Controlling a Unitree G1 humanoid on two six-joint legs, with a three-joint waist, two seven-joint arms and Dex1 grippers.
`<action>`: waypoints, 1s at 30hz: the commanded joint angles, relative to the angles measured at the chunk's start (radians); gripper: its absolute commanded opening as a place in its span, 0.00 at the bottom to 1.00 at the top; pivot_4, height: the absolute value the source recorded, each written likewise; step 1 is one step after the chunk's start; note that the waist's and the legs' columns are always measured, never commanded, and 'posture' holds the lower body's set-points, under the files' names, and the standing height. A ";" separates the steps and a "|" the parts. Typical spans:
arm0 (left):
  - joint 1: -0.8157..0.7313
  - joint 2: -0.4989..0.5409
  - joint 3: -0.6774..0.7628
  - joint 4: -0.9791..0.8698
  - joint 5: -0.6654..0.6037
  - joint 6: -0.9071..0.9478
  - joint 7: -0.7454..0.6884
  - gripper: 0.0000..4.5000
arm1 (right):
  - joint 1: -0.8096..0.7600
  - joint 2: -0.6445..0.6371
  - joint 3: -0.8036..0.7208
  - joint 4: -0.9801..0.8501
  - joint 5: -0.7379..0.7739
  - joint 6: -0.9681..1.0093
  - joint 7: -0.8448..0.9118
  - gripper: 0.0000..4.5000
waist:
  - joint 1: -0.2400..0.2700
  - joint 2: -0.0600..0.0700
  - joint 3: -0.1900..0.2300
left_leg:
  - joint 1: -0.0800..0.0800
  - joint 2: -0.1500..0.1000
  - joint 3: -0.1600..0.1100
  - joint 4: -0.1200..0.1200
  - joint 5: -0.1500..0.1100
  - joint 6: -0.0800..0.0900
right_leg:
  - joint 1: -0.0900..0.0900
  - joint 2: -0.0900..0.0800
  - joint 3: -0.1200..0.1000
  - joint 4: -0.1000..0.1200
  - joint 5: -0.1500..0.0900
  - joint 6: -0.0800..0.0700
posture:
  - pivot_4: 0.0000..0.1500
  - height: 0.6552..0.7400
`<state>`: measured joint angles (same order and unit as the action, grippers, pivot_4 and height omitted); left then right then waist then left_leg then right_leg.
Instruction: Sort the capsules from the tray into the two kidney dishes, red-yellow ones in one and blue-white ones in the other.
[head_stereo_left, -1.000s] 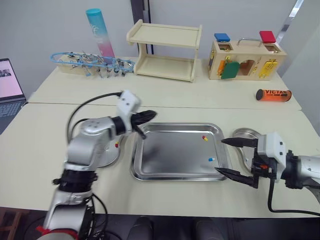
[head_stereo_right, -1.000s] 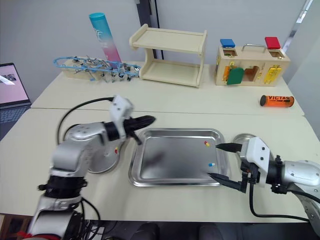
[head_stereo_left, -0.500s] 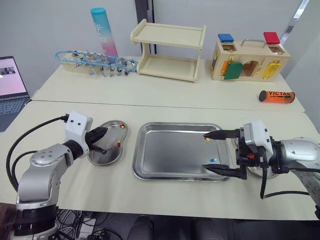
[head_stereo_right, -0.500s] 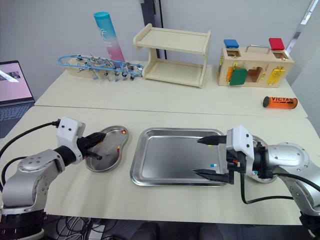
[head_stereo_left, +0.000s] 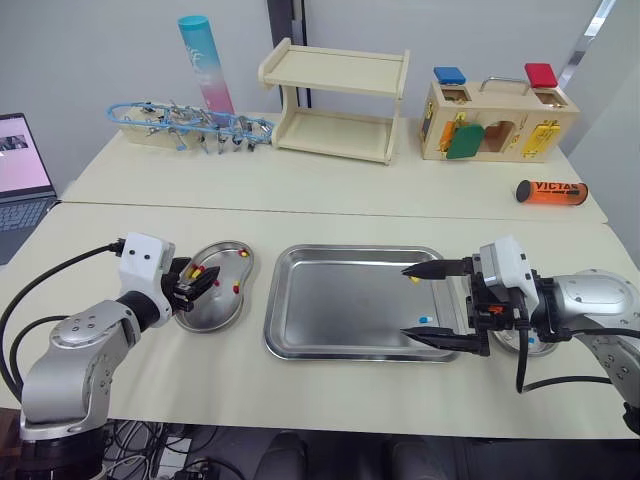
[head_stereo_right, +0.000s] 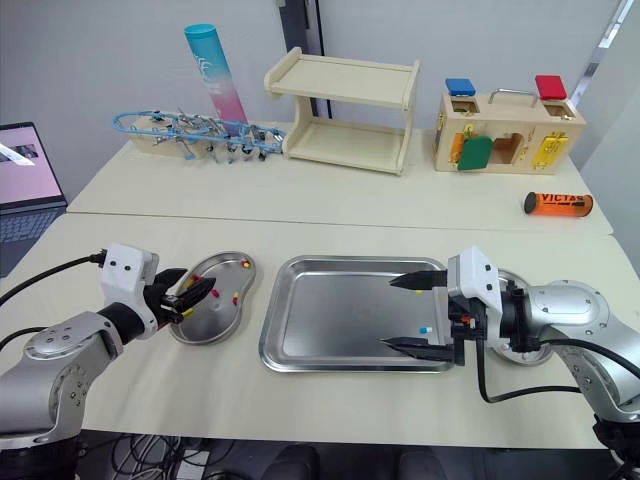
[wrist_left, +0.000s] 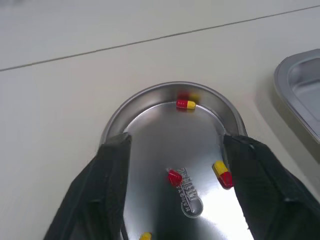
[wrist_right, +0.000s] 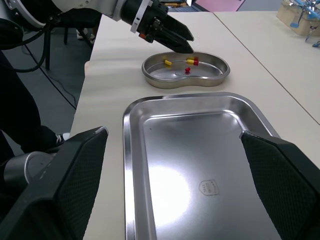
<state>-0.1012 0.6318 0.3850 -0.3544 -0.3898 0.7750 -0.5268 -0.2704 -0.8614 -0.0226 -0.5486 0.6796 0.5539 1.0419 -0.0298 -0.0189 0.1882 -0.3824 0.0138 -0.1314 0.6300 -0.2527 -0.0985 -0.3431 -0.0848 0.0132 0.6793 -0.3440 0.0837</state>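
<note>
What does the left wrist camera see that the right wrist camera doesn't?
Left wrist view: the stamped mark on the kidney dish floor, up close. Right wrist view: the wide floor of the tray, and the left gripper seen from outside, open by that dish. Both: the dish, its red-yellow capsules and part of the tray.

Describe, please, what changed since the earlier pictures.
The left hand swung from the rectangular steel tray's left edge to hang open over the left steel kidney dish. The right hand moved inward over the tray's right end. Its red-yellow capsule and blue-white capsule stayed.
</note>
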 joint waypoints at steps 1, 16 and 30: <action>0.020 0.035 0.085 -0.062 -0.049 -0.007 -0.024 0.94 | -0.018 -0.003 -0.015 -0.011 -0.002 -0.009 0.002 1.00 | 0.000 0.000 0.000 | 0.000 0.000 0.000 0.000 0.000 0.000 | 0.000 0.000 0.000 0.000 0.000 0.000 | 1.00 1.00; 0.207 0.220 0.414 0.281 -0.084 -0.258 -0.276 0.99 | 0.114 -0.060 -0.166 0.115 -0.160 -0.174 0.020 1.00 | -0.002 0.000 0.000 | 0.000 0.000 0.002 -0.001 0.000 0.000 | -0.002 0.000 0.002 0.000 0.000 0.000 | 1.00 1.00; 0.334 0.218 0.411 0.487 -0.070 -0.413 -0.380 0.99 | 0.497 -0.153 -0.565 0.331 -0.281 -0.307 0.135 1.00 | -0.002 0.000 0.000 | 0.001 0.001 0.004 -0.002 0.000 0.000 | -0.001 0.000 0.002 0.000 0.000 0.000 | 1.00 1.00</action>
<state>0.2306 0.8362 0.7831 0.1325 -0.4495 0.3796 -0.8975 0.2220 -1.0066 -0.5377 -0.2223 0.4091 0.2764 1.1670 -0.0315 -0.0191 0.1881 -0.3816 0.0144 -0.1276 0.6279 -0.2530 -0.0982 -0.3444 -0.0850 0.0155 0.6797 -0.3443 0.0832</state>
